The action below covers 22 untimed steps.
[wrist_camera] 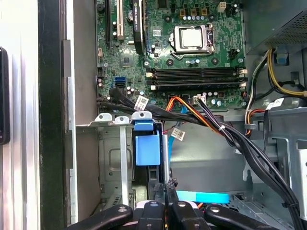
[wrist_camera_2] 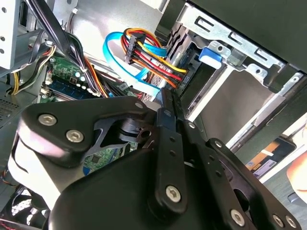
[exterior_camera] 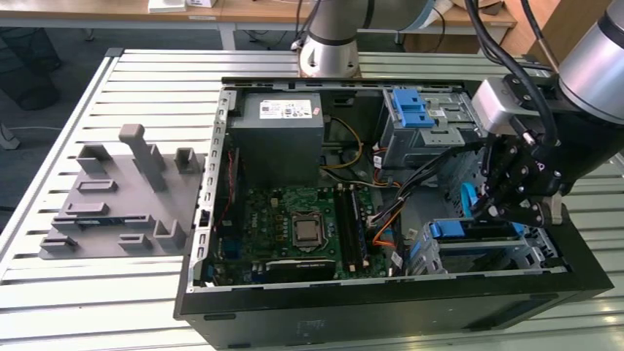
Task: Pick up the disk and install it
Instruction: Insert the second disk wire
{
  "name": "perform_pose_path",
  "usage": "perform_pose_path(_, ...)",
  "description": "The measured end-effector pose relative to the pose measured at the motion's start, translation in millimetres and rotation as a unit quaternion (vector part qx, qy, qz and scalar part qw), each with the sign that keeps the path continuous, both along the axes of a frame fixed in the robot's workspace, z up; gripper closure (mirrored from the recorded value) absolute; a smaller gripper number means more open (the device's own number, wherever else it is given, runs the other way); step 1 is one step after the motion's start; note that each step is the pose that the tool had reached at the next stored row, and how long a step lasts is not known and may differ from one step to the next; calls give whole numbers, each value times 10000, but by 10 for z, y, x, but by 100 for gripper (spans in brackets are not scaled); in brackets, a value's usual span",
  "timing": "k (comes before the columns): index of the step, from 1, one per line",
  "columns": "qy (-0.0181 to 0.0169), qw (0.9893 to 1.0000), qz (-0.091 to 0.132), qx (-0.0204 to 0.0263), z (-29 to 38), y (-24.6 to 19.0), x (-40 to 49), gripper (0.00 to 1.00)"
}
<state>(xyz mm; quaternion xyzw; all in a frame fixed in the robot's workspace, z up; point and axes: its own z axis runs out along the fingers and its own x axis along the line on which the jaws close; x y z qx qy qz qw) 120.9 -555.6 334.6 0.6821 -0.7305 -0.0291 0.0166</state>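
gripper (wrist_camera: 166, 203) fingers pressed together, holding nothing, over drive cage (wrist_camera: 115, 158) at lower frame. case (exterior_camera: 390, 307) holds motherboard (exterior_camera: 302, 227), psu (exterior_camera: 280, 139). disk not identifiable.

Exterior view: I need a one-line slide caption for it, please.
Arm's gripper lowered inside the open computer case, at the drive cage on the exterior view's right, beside the motherboard.

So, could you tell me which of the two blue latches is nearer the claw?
The lower latch, on the drive cage just beside the claw; the upper latch sits farther off, near the power supply.
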Motion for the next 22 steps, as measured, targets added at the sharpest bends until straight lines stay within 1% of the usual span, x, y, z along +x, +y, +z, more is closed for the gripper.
perform_pose_path(3, 0, 10000, 0, -4, 24, -1, 0, 85)
perform_pose_path(11, 0, 10000, 0, -7, 35, -1, 0, 85)
perform_pose_path(16, 0, 10000, 0, -6, 74, -1, 0, 85)
perform_pose_path(18, 0, 10000, 0, -5, 79, -1, 0, 85)
perform_pose_path(19, 0, 10000, 0, -6, 82, -1, 0, 89)
perform_pose_path(22, 0, 10000, 0, -6, 85, -1, 0, 89)
